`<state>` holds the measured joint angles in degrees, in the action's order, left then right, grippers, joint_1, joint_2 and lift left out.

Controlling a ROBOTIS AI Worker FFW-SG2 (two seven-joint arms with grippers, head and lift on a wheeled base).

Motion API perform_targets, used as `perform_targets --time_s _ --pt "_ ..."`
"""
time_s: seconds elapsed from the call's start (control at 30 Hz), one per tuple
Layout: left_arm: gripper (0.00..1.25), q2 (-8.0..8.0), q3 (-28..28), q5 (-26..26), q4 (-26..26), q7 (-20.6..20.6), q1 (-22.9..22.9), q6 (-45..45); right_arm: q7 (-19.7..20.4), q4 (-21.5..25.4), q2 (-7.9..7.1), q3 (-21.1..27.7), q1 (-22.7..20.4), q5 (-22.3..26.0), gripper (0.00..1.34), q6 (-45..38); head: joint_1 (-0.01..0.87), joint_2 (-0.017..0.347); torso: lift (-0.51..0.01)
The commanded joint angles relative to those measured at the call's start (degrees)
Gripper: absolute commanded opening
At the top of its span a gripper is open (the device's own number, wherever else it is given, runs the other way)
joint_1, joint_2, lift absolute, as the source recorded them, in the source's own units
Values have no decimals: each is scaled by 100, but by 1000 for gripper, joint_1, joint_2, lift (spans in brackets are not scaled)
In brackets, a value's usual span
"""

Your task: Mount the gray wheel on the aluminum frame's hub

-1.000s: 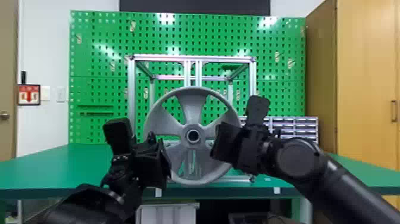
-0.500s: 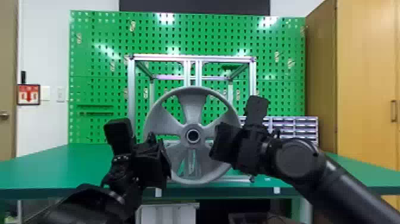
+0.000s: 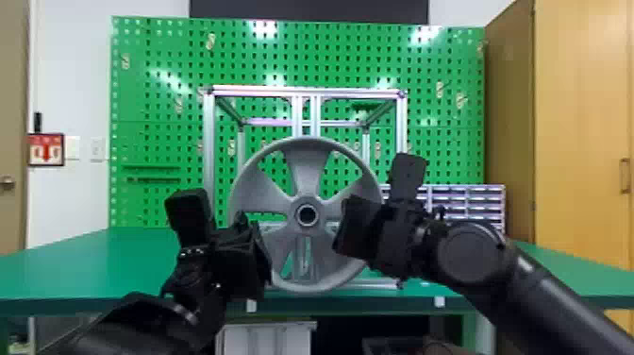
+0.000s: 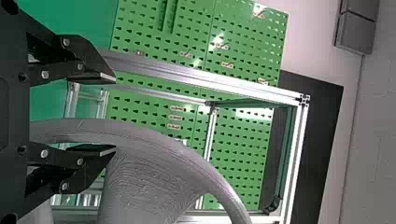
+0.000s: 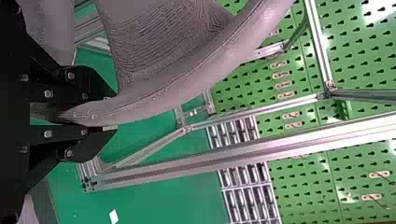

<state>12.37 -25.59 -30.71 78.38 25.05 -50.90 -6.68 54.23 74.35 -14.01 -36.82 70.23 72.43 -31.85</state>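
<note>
Gray wheel (image 3: 309, 172): upright, face toward my head camera, in front of the aluminum frame (image 3: 209, 156) at the middle of the desk (image 3: 75, 266); I can't tell whether it touches the frame's hub.
Outline: a full round rim, slender next to the wide openings inside it.
Spokes: five broad ones, flaring outward from the center, with the frame and green pegboard (image 3: 155, 106) showing through the gaps.
Center: a raised round boss with a dark ring around its bore (image 3: 307, 215).
Finish: matte, even gray in the head view; up close in my wrist views, fine curved lines run over the spokes like wood grain, and the rounded rim catches a soft shine.
Right gripper (image 3: 342, 226): jaws clenched on the rim, one on each side of it, at the wheel's right side.
Left gripper (image 3: 257, 250): at the wheel's left side, jaws released and spread well apart; in its wrist view the rim passes between them, nearer one jaw, and I can't tell whether it touches.
Behind: a small-drawer cabinet (image 3: 486, 203) stands beyond the frame's right side, before the pegboard.
</note>
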Motion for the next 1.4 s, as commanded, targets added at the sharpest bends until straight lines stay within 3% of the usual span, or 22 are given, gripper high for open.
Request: perform_targets --time_s 0.0,0.1,0.17,0.27,0.4,0.57,0.7,0.9,1.37 --pt "591 2 -16 -5 2 0 1 0 0 0 -5 8 -9 8 265 3 -5 6 -499" --pt "641 2 -25 -14 10 0 10 0 0 0 -5 8 -9 26 448 3 -5 6 -499" --pt "670 2 -33 -32 19 0 10 0 0 0 -5 17 -18 43 476 12 -5 6 -499" --pt "712 2 -33 -40 19 0 18 0 0 0 -5 17 -18 52 634 3 -5 6 -499" --pt "755 2 -33 -40 19 0 27 0 0 0 -5 17 -27 52 673 3 -5 6 -499" --pt "815 11 -33 -58 19 -44 36 -9 0 0 -14 17 -36 34 861 3 -5 6 -499" --pt "923 2 2 -67 19 -184 36 -61 -44 0 -14 17 -36 8 973 3 -5 6 -499" --pt "1141 2 19 -14 19 -299 36 -79 -237 0 -14 26 -62 -97 1304 -14 -5 6 -499" --pt "1210 2 54 -5 45 -343 53 -114 -387 26 -32 114 -106 -141 1339 -50 -5 6 -499"
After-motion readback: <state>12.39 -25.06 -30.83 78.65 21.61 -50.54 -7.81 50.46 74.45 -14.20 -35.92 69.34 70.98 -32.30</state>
